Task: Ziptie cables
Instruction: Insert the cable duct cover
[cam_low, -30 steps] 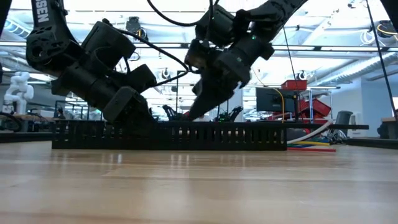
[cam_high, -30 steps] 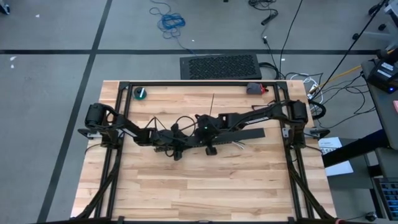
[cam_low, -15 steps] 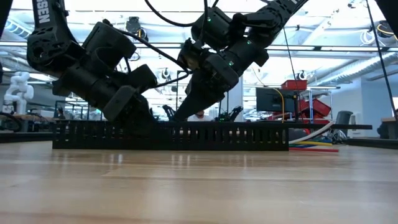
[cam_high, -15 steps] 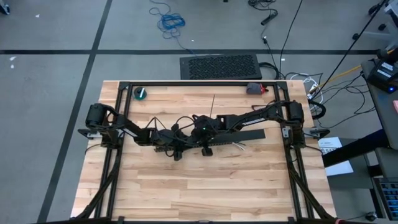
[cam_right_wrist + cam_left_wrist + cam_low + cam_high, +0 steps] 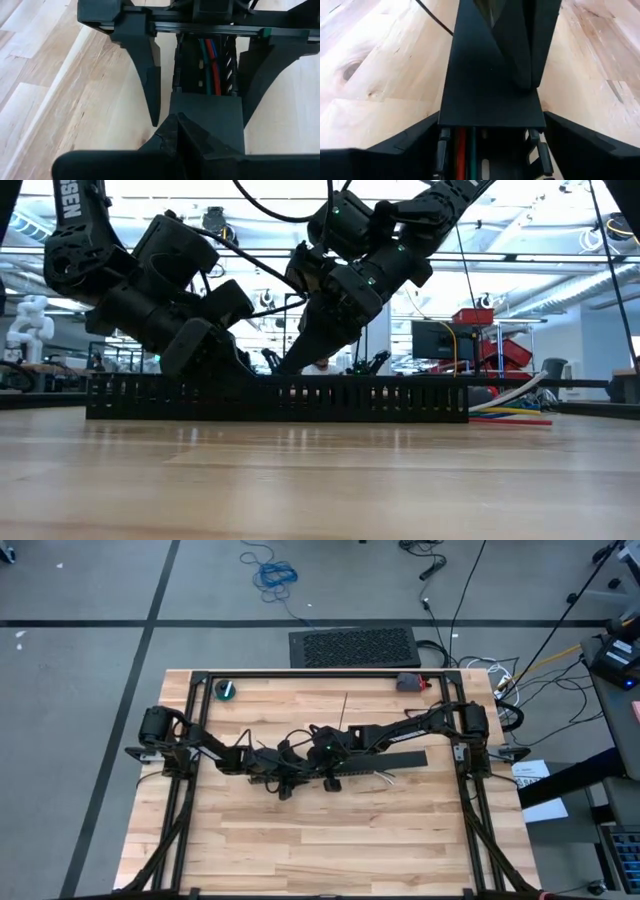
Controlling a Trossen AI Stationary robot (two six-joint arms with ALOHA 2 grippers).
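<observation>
Mid-table: cables (image 5: 211,62) lie inside the black duct (image 5: 280,398). My left hand (image 5: 200,75) straddles it, spread wide; right hand (image 5: 522,47) pinched narrow above. Risk: hands colliding, dragging the duct.

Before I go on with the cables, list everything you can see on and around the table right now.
Slotted duct: one, black, lying along mid-table.
Cables: one bundle, red, green and blue showing, inside the duct; ends stick out.
Roll: one, green, far-left corner of the table.
Small object: one, grey and red, far edge.
Mat: one, black, on the floor.
Cord: one, blue, coiled on the floor.
Left gripper: open, straddling the duct.
Right gripper: shut, at the duct.
</observation>
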